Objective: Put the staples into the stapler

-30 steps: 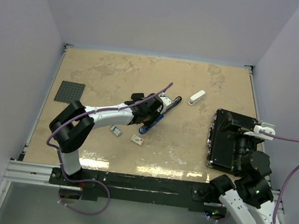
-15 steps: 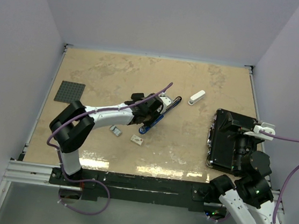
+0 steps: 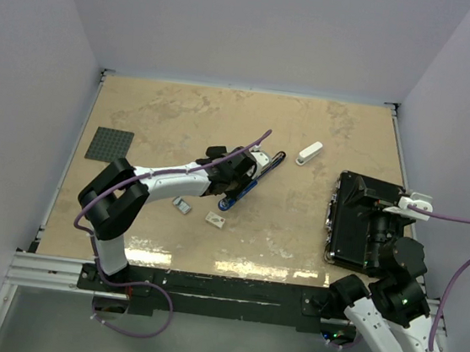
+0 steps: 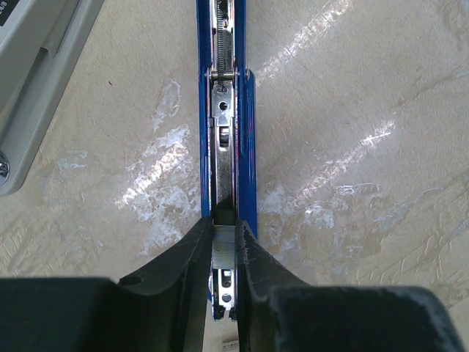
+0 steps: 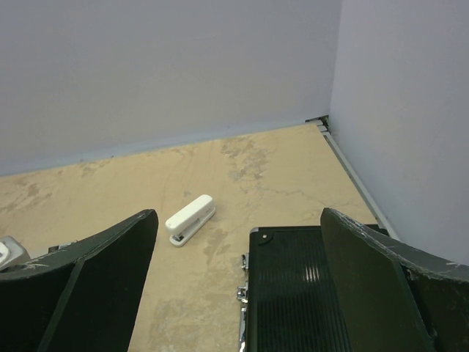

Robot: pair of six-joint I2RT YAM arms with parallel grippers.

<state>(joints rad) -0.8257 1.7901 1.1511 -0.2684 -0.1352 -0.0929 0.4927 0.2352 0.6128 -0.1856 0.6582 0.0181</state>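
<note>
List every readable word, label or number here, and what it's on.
No text reads whole.
On grey object, left wrist view's corner: dark print, cut off, unreadable.
On staples box: reddish mark, too small to read.
On blue stapler, white stapler, black case: none visible.

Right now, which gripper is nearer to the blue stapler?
Left. The left gripper is right at the blue stapler, with a strip of staples between its fingers; the right gripper hangs open over the black case, well off to its right.
</note>
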